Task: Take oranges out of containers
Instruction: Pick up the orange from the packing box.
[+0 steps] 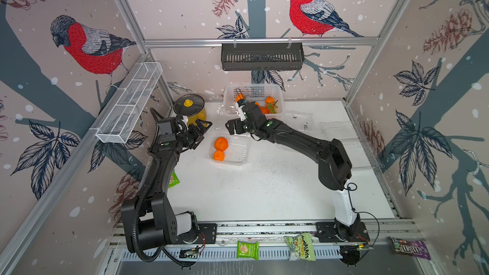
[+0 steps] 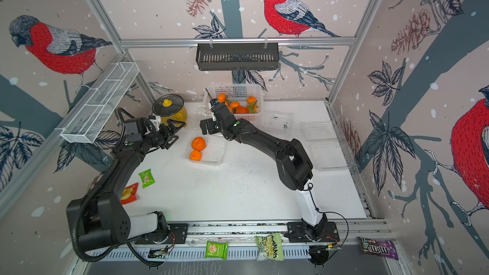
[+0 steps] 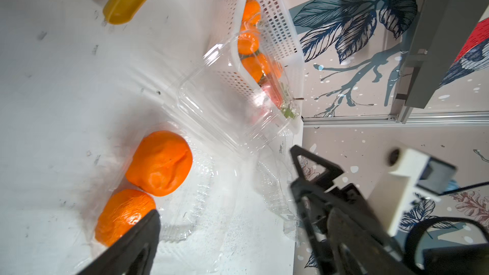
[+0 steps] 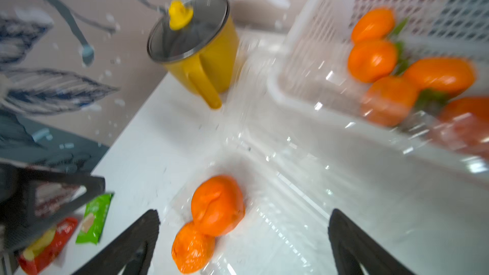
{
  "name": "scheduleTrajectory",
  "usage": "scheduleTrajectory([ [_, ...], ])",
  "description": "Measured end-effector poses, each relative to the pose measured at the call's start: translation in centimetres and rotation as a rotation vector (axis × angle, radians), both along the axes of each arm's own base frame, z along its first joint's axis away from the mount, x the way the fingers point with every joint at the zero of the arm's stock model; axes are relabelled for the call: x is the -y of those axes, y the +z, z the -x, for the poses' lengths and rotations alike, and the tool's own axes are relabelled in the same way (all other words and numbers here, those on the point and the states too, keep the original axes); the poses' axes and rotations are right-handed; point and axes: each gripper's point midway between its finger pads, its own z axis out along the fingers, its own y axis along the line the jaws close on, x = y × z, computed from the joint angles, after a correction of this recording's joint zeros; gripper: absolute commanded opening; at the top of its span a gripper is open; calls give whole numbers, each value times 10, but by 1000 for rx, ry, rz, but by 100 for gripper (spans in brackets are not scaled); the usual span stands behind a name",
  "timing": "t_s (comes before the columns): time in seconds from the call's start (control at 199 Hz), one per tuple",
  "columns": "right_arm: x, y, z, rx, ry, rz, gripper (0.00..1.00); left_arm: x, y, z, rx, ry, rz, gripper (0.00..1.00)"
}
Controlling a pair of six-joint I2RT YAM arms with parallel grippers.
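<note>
Right gripper (image 4: 244, 212) is hovering above the open container (image 1: 239, 152), jaws spread wide, empty; two oranges (image 1: 221, 144) are lying inside. Left gripper (image 3: 225, 181) is hanging beside it, likewise spread, empty.

The 2 oranges (image 1: 221, 144) in the clear clamshell container (image 1: 238, 150) are bright orange; those in the white perforated basket (image 1: 260, 91) carry green leaves (image 1: 272, 107). The pot (image 1: 199, 117) is yellow, with a dark glass lid (image 1: 195, 109) and a yellow knob (image 1: 188, 103). The table (image 1: 264, 194) is white with dark specks. The wallpaper (image 1: 185, 9) is pale pink, printed with red-breasted grey bullfinches (image 1: 309, 9), grey-blue branches and navy foliage.
</note>
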Motion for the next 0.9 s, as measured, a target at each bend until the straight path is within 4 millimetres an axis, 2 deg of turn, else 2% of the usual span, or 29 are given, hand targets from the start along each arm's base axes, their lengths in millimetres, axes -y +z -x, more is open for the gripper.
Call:
scheduleTrajectory([
  [0.096, -29, -38, 28, -80, 59, 24, 100, -6, -19, 12, -41, 10, 28, 97],
  [0.166, -43, -60, 36, -125, 75, 31, 100, -9, -32, 20, -73, 20, 50, 97],
  [0.332, -58, -99, 37, -189, 65, 69, 100, -7, -36, 25, -82, 15, 76, 97],
  [0.432, -56, -120, 33, -216, 42, 87, 100, -7, -33, 25, -69, 14, 73, 97],
  [0.493, -55, -135, 29, -233, 35, 96, 96, -7, -33, 25, -69, 13, 74, 97],
  [0.654, -62, -134, 14, -223, 17, 42, 82, -7, -36, 25, -78, 12, 78, 97],
  [0.809, -61, -131, 18, -228, 26, 40, 72, -7, -33, 22, -60, 9, 76, 97],
  [0.9, -58, -117, 21, -225, 29, 34, 71, -7, -32, 22, -57, 12, 80, 97],
])
